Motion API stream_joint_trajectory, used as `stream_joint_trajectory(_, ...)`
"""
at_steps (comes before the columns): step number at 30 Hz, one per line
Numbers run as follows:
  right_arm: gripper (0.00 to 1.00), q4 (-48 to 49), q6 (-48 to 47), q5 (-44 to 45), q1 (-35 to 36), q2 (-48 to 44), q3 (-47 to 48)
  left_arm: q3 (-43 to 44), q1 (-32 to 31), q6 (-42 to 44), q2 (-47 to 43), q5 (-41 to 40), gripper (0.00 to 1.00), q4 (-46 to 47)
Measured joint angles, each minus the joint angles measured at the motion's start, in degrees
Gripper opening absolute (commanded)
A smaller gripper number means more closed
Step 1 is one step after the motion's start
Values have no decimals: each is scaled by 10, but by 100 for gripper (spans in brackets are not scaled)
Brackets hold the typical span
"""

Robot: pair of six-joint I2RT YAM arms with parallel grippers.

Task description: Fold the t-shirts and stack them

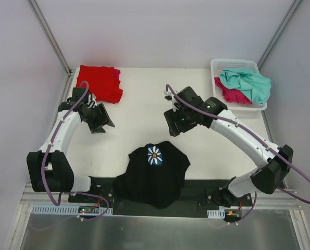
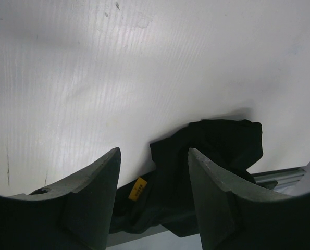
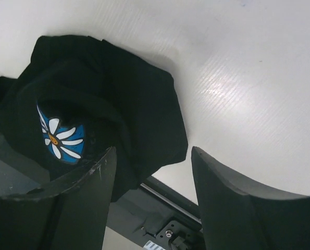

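Note:
A black t-shirt (image 1: 152,172) with a white daisy print lies crumpled at the table's near edge, partly over the front rail. It also shows in the left wrist view (image 2: 207,156) and the right wrist view (image 3: 102,99). A folded red t-shirt (image 1: 99,82) with a magenta-pink edge under it lies at the far left. A teal-mint shirt (image 1: 246,83) and a red-pink one (image 1: 232,95) sit in the white basket (image 1: 237,63). My left gripper (image 1: 107,124) is open and empty, left of the black shirt. My right gripper (image 1: 171,125) is open and empty, above and behind it.
The white lattice basket stands at the far right corner. A black front rail (image 1: 201,192) with the arm bases runs along the near edge. Metal frame posts (image 1: 50,36) rise at the back corners.

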Motion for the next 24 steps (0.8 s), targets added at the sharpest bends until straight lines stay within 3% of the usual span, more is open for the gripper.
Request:
stream_joint_trajectory(11, 60, 70, 25, -46, 17, 1, -138, -1, 0, 0, 0, 0, 54, 0)
stream_joint_trajectory(24, 55, 178, 50, -100, 16, 37, -230, -10, 0, 13, 0, 0, 54, 0)
